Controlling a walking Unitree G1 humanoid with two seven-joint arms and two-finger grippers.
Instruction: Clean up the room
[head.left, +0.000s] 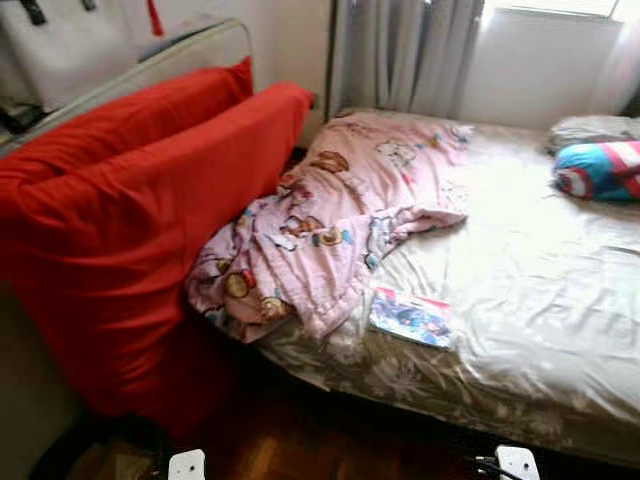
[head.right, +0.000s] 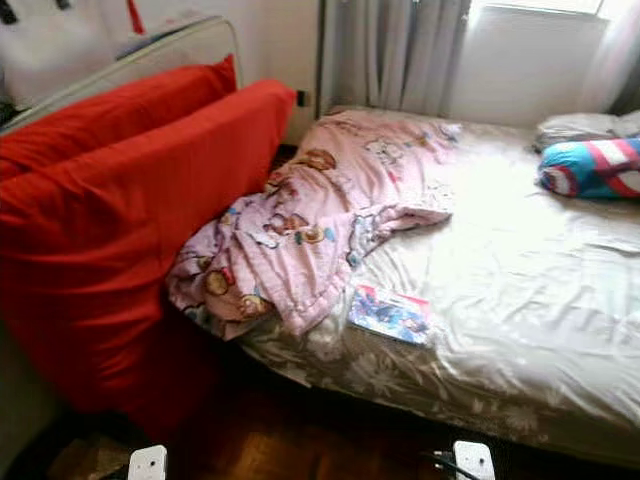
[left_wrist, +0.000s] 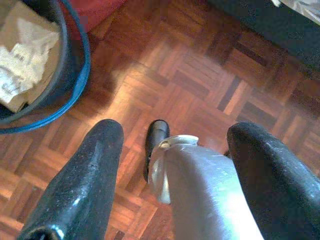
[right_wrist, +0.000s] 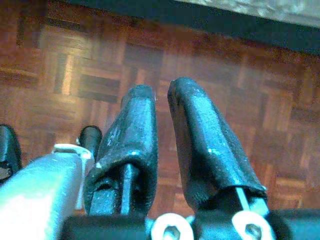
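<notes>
We're hanging both grippers low over parquet: left gripper fingers spread, right gripper fingers nearly together, w/ pink blanket and booklet lying up on bed, close together.

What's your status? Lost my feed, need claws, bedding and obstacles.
Left claw open, right claw shut, both idle above the floor. Pink blanket crumpled on bed, booklet beside it. Red cushion leans against bedside.

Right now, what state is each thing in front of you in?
Pink blanket: crumpled, hanging over the bed edge.
Booklet: closed, flat on the sheet.
Red cushions: upright, leaning beside the bed.
Bucket: upright, paper inside.
Left gripper: open, above the floor.
Right gripper: nearly closed, empty.
</notes>
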